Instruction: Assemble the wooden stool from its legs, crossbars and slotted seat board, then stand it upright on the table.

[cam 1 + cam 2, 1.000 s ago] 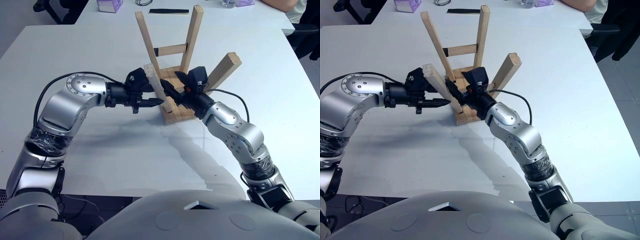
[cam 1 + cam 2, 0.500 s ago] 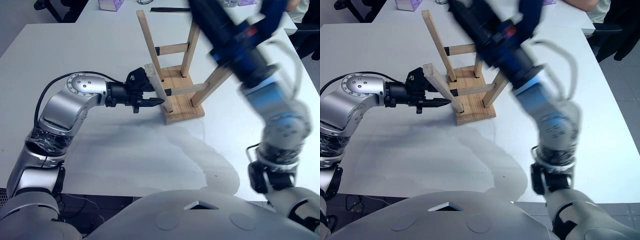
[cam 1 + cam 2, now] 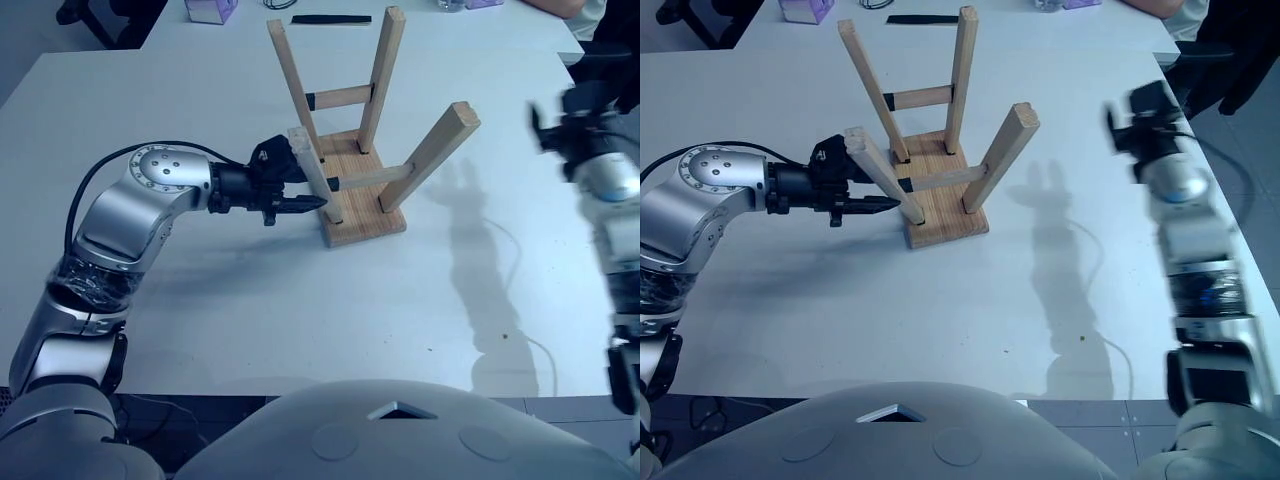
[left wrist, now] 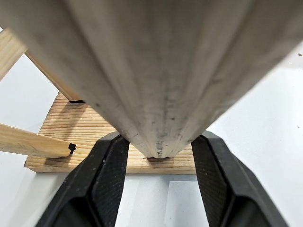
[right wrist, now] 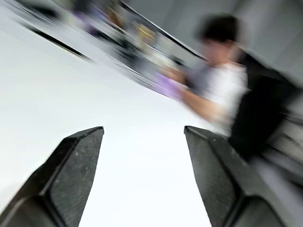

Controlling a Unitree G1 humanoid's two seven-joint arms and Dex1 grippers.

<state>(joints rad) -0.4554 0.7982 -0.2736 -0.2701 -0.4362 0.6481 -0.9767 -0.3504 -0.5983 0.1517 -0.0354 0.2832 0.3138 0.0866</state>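
The wooden stool lies upside down in the middle of the white table, its seat board point(image 3: 365, 215) flat on the surface and its legs pointing up. Two far legs point(image 3: 382, 75) are joined by a crossbar point(image 3: 342, 98). Another crossbar point(image 3: 360, 181) links the near left leg point(image 3: 312, 172) to the slanted right leg point(image 3: 432, 152). My left gripper point(image 3: 300, 203) is shut on the near left leg, whose end sits between the black fingers point(image 4: 106, 179). My right gripper point(image 5: 142, 184) is open and empty, raised over the table near its right edge point(image 3: 575, 105).
A black strip point(image 3: 330, 19) and a purple box point(image 3: 210, 10) lie at the table's far edge. The white tabletop point(image 3: 300, 310) in front of the stool is bare. A cable trails over the table at the right point(image 3: 520, 245).
My right arm has swung away from the stool, up and out to the right, letting go of the parts it was touching. The left gripper has kept its hold on the leg.
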